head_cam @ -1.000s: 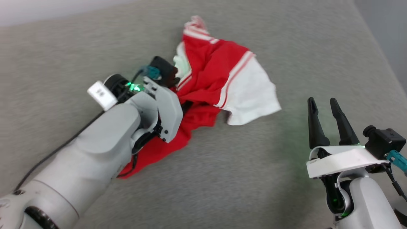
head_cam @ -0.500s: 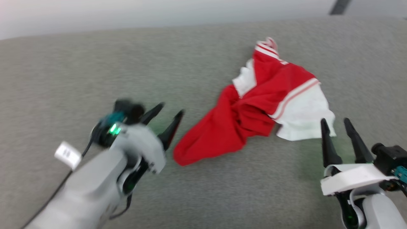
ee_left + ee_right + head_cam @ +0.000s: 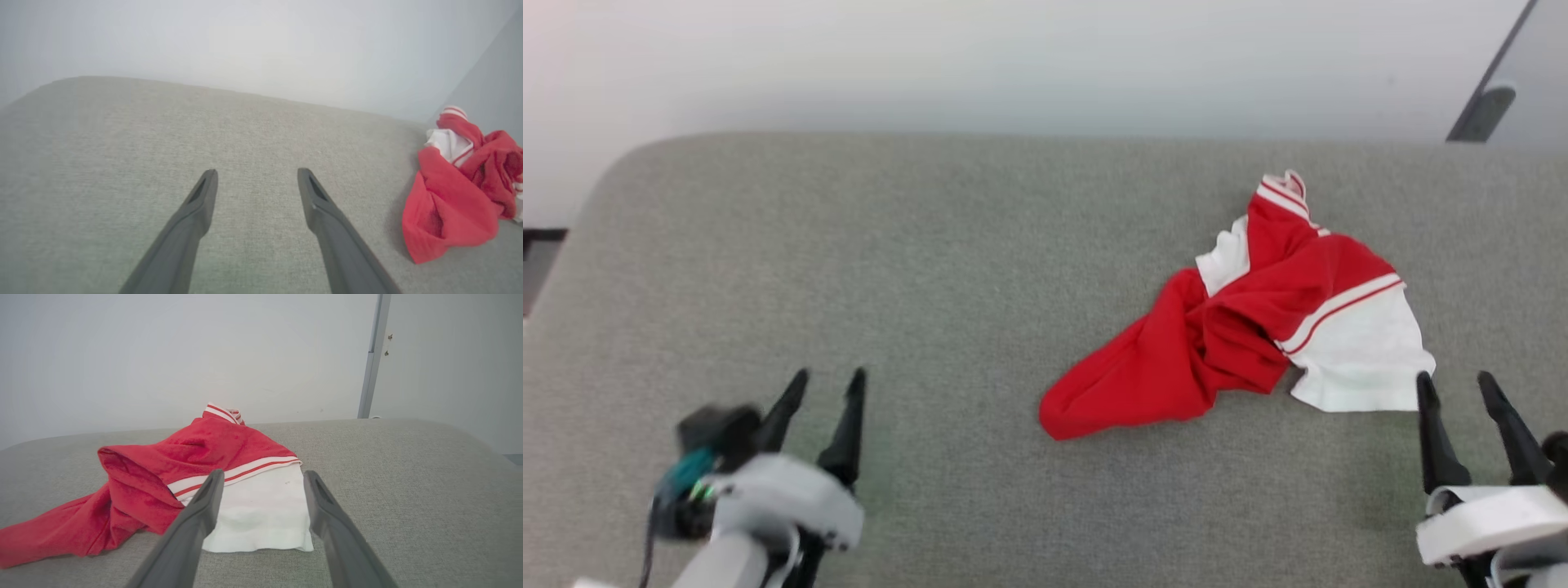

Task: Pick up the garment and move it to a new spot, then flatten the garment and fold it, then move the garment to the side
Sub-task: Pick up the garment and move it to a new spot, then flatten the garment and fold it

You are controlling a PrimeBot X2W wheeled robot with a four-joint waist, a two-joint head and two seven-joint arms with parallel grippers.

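Since a second ago my left gripper (image 3: 829,376) has let go of the garment (image 3: 1241,327) and pulled well away to its left, fingers spread, empty. Right gripper (image 3: 1454,377), also spread and empty, sits just beside the garment's white sleeve (image 3: 1364,359). Garment lies bunched on the grey cushion (image 3: 931,269). Move step looks done. Flattening next: grab opposite edges, pull apart. No readable writing or label.

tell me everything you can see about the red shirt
The garment is a bright red, soft-looking jersey T-shirt, crumpled in a loose heap, neither flattened nor folded. A white sleeve lies spread at its right end, edged with red-white striped trim; a red tail trails left. It rests on the grey fabric surface. Nothing holds it: the open right gripper is close by the sleeve, the open left gripper well apart.
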